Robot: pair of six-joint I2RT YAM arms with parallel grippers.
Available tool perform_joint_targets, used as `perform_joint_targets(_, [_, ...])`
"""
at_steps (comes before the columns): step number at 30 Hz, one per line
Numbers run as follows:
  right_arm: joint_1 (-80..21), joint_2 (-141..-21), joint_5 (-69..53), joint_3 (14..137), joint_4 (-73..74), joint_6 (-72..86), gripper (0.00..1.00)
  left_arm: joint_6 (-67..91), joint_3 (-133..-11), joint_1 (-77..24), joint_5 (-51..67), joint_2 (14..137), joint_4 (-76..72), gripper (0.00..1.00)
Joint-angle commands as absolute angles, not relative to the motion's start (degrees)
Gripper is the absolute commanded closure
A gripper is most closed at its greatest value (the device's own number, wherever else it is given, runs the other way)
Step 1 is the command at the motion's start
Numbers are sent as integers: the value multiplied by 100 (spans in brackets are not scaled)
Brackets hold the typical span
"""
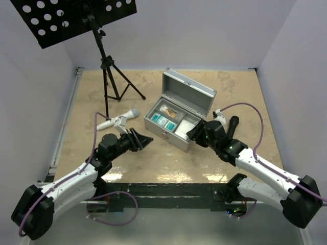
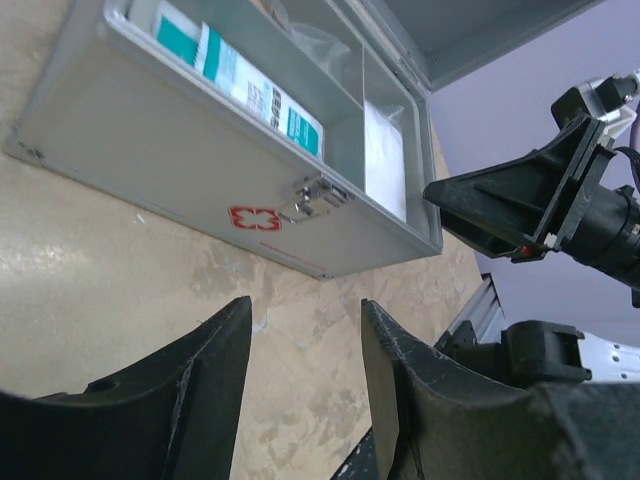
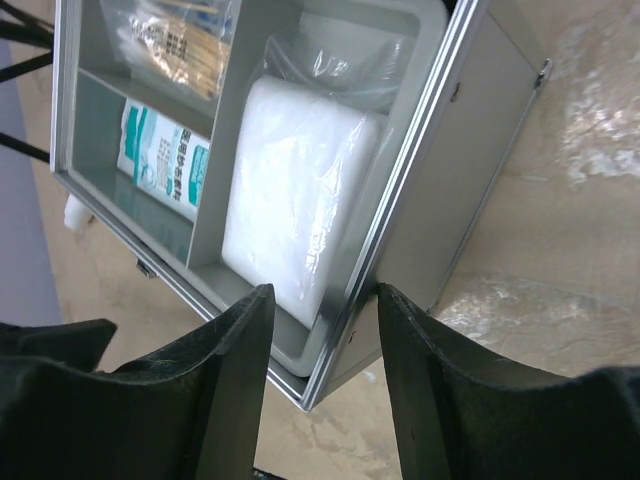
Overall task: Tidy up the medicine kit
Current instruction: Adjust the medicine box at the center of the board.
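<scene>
Medicine kit point(image 1: 164, 135), lid up, sits just ahead of both grippers. The right gripper point(image 3: 322, 292) hangs over its near corner, fingers half spread with the rim between them; whether they touch metal I cannot tell. The left gripper point(image 2: 305, 303), also half spread and holding nothing, faces the front wall, with the latch point(image 2: 315, 195) just beyond its tips.

The step looks like steadying the case (a guess). The inner finger should drop between the wall and the white packet point(image 3: 300, 190) without snagging its wrap.

Print on the teal boxes point(image 2: 240, 80) is unreadable. A clear bag point(image 3: 180, 40) farther in shows blurred contents. The white object point(image 1: 120, 121) beyond the left gripper is a microphone.
</scene>
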State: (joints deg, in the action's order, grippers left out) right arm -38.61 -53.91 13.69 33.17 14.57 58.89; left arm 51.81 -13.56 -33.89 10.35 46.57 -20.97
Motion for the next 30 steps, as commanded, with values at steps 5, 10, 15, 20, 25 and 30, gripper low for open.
perform_joint_targets(5, [-4096,-5704,958,3410,721,6100,48,5704,-800,-3410,1082,4605,-3120,47])
perform_joint_targets(10, [-4104,-5836,835,3515,598,5950,44,6292,-239,-3410,993,5044,-4513,47])
perform_joint_targets(15, [-4104,-5914,835,3489,440,5801,42,6767,246,-3401,914,6106,-6753,45])
perform_joint_targets(20, [-4104,-6038,686,3463,317,5660,41,7171,273,-3436,993,7731,-9232,45])
perform_joint_targets(25, [-4096,-6038,773,3559,360,5520,40,7656,97,-3524,1082,9438,-10872,47])
perform_joint_targets(30, [-4096,-5977,774,3569,378,5484,39,7278,176,-3805,405,9414,-10863,48])
